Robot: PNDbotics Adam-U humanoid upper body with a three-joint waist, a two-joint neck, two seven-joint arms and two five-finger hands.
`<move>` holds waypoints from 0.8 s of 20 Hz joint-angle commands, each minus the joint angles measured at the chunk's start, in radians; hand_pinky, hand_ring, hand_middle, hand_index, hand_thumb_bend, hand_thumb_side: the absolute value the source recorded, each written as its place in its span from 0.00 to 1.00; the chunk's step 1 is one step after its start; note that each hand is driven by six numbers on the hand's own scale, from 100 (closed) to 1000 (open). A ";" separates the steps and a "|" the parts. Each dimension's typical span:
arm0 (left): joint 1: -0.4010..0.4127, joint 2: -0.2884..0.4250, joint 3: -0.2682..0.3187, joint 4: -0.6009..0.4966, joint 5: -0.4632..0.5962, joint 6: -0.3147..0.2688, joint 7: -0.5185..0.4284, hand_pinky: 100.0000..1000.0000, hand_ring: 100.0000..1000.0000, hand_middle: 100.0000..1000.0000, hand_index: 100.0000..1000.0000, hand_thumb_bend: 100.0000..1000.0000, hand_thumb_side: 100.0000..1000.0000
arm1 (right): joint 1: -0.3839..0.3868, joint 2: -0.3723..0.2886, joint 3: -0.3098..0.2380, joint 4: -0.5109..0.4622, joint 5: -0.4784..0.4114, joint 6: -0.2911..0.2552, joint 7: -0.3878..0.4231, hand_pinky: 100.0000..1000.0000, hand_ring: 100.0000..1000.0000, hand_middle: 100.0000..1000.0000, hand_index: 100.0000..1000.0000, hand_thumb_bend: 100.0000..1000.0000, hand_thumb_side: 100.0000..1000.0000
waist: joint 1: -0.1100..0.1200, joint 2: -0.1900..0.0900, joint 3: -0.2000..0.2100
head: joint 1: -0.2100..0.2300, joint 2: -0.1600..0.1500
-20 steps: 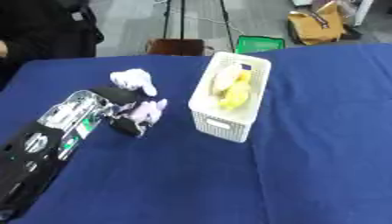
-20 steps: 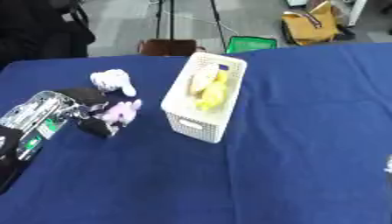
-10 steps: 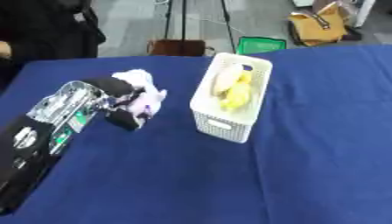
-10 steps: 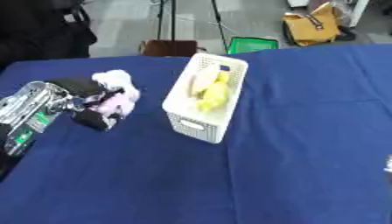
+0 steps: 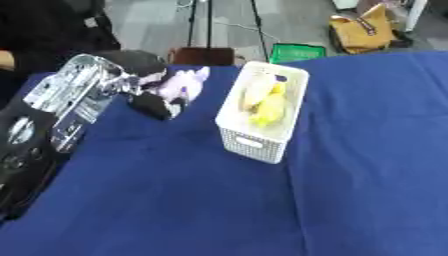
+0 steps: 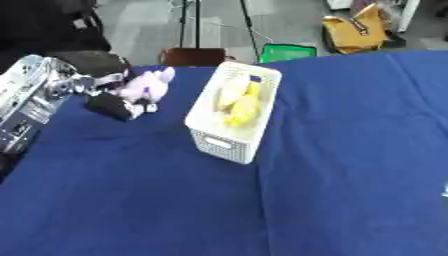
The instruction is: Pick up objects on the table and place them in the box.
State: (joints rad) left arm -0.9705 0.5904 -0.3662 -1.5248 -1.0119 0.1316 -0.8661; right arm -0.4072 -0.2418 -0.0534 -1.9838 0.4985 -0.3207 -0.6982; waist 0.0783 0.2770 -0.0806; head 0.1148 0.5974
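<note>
a blue counter (image 5: 175, 200) fills the foreground, and on it stands a white perforated box (image 5: 261, 112), long and narrow, with yellow objects (image 5: 267, 102) lying inside. to the left of the box, the left robot hand (image 5: 144, 87) has its dark fingers curled round a pale lilac-and-white plush toy (image 5: 182, 84), which is just beside the box's far left corner. the right robot hand shows in neither view.

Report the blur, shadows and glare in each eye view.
Left eye view: the left hand and the pale purple plush toy are smeared; the white perforated plastic box casts a soft shadow on the blue tablecloth. Right eye view: equally soft, no strong glare, and the yellow items inside lack detail.
</note>
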 commanded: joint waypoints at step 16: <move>-0.220 -0.175 0.059 0.332 0.003 -0.030 0.090 0.43 0.50 0.55 0.63 0.00 0.72 | -0.033 -0.019 0.024 -0.016 -0.030 -0.015 0.024 0.80 0.75 0.62 0.72 0.00 0.92 | 0.024 -0.017 -0.059 | 0.060 0.003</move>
State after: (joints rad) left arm -1.1619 0.4162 -0.3252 -1.1972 -1.0023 0.1023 -0.7876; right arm -0.4261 -0.2423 -0.0325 -1.9838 0.4759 -0.3333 -0.6782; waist 0.1067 0.2782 -0.1425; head 0.1684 0.6047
